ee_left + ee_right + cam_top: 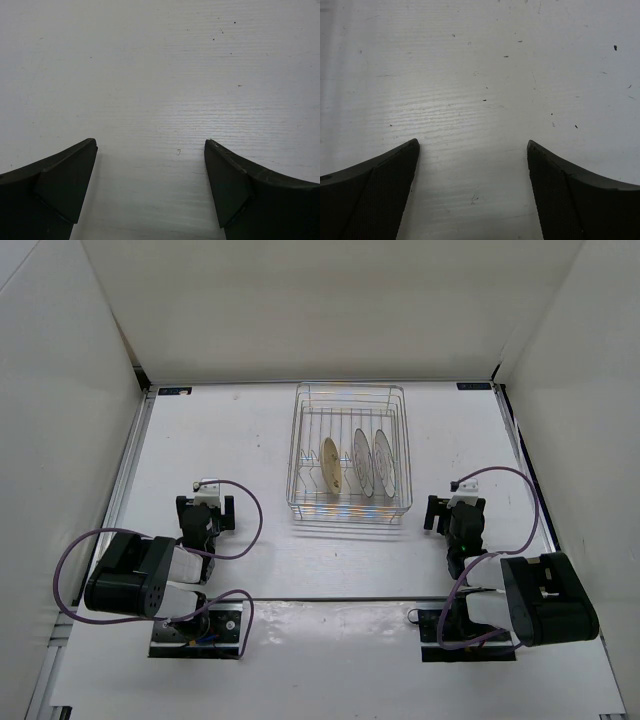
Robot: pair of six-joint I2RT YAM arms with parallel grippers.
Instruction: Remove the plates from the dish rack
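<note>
Wire rack (300,445) at mid-rear of table (240,440), three plates (362,462) on edge inside.
Tan plate (332,466) leftmost, two silver ones to its right. Left gripper (150,145) and right gripper (472,145) both released, jaws spread wide, low over bare table, well apart from rack.

Dish rack (300,455): we see thin bare metal wire, bright and shiny.
Tan plate (331,466): it looks to us like wood, matt and pale beige.
Two grey plates (362,461): we read them as metal, glossy, catching the light.
Table (240,440): white and matt, with a fine streaky grain and small dark specks in our wrist views.
Left gripper (151,145): dull black plastic with smooth faces.
Right gripper (472,145): matt black, its pads (380,200) finely textured like mesh.
Cables (70,575): smooth purple sheath, near left and near right.
</note>
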